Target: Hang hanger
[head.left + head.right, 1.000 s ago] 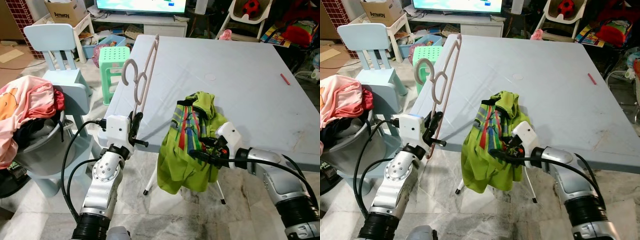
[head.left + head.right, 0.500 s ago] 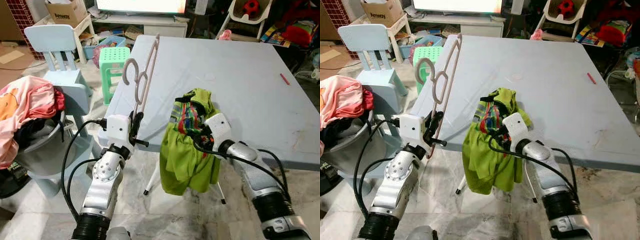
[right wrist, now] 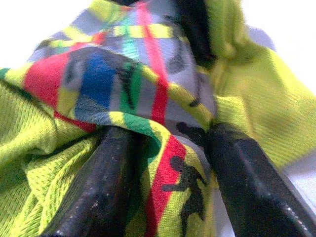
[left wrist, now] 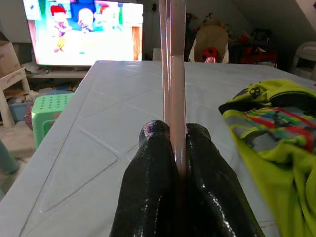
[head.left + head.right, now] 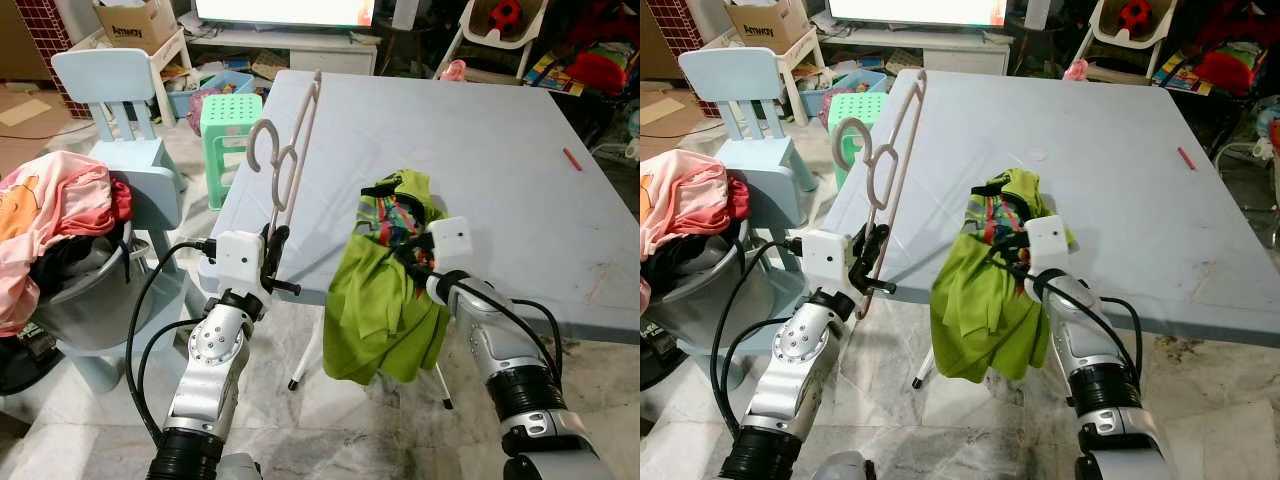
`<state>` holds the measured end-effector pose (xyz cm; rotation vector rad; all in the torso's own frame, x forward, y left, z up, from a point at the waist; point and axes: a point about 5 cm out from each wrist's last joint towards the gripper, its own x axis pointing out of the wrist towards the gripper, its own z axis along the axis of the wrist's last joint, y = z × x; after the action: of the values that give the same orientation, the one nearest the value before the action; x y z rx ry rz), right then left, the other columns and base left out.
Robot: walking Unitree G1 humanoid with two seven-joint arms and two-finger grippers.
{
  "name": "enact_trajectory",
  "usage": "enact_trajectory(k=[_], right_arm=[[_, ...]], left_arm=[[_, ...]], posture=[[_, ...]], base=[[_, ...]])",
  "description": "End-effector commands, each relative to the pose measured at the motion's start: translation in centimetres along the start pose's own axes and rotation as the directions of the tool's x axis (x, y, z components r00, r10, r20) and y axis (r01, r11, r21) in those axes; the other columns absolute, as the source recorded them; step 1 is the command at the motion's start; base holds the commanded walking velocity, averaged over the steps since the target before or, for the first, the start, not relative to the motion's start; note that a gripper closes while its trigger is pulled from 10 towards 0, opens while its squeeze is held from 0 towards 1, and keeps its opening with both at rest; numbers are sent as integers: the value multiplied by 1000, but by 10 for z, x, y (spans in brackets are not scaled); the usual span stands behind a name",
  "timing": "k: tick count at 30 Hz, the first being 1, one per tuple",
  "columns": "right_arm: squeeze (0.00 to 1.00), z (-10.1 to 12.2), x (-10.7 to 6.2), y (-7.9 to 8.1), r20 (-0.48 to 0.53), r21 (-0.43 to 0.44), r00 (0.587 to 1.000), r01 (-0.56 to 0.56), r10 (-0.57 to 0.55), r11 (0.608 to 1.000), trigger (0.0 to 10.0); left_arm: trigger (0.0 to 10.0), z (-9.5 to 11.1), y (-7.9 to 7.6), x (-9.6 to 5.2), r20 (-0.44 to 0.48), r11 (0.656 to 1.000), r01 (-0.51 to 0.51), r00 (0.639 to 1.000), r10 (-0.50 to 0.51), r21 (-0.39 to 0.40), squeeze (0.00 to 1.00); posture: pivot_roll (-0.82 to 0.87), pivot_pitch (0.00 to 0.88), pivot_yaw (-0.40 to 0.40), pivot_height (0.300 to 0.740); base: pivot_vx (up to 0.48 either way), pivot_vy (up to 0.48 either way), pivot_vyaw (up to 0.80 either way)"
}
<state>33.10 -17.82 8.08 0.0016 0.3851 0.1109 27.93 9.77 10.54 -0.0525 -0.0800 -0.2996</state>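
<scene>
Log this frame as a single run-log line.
left gripper: shut on hanger, upright | right gripper: shut on green shirt, draped off table edge | stage: shirt not yet on hanger

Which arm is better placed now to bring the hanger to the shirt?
Probably left. The left gripper already clamps the hanger upright beside the shirt, which the right gripper holds at the table edge.

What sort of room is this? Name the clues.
Probably a family living or play room: a television showing a cartoon, a small blue child's chair, and a basket heaped with laundry beside the table.
</scene>
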Motion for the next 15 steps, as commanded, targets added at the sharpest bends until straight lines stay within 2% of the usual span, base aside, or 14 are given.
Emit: enact_trajectory(k=[1,4,5,8,10,12,13,14,15], right_arm=[[0,-18,2,-13,-102,93,992,85,-75,992,0],[0,-7,9,-16,-88,142,991,111,-99,984,0],[0,13,17,-22,-54,175,991,133,-126,976,0],[0,54,25,-29,24,183,988,146,-153,972,0],[0,73,28,-29,62,190,986,140,-154,972,0],[0,109,29,-27,140,186,979,121,-149,975,0],[0,109,29,-27,140,186,979,121,-149,975,0],[0,132,28,-27,195,185,969,115,-151,976,0],[0,132,28,-27,195,185,969,115,-151,976,0]], left_arm=[[10000,5,-3,0,19,1000,6,1000,-6,6,0],[10000,6,-4,0,20,1000,4,1000,-4,5,0],[10000,6,-4,0,22,1000,-1,1000,1,3,0],[10000,5,-4,-4,21,1000,-19,1000,19,0,0],[10000,4,-3,-6,18,1000,-27,999,27,0,0],[10000,3,-3,-10,14,999,-41,999,41,-3,0],[10000,3,-3,-10,14,999,-41,999,41,-3,0],[10000,3,-4,-12,13,999,-48,999,48,-6,0],[10000,3,-4,-12,13,999,-48,999,48,-6,0]], posture=[[24,0,-35,740],[31,0,-45,740],[39,0,-54,740],[51,0,-75,740],[51,0,-75,740],[63,0,-97,740],[63,0,-97,740],[66,0,-105,740],[66,0,-105,740]], base=[[0,0,0],[0,0,0],[0,0,0],[0,0,0],[0,0,0],[0,0,0],[0,0,0],[0,0,0],[0,0,0]])
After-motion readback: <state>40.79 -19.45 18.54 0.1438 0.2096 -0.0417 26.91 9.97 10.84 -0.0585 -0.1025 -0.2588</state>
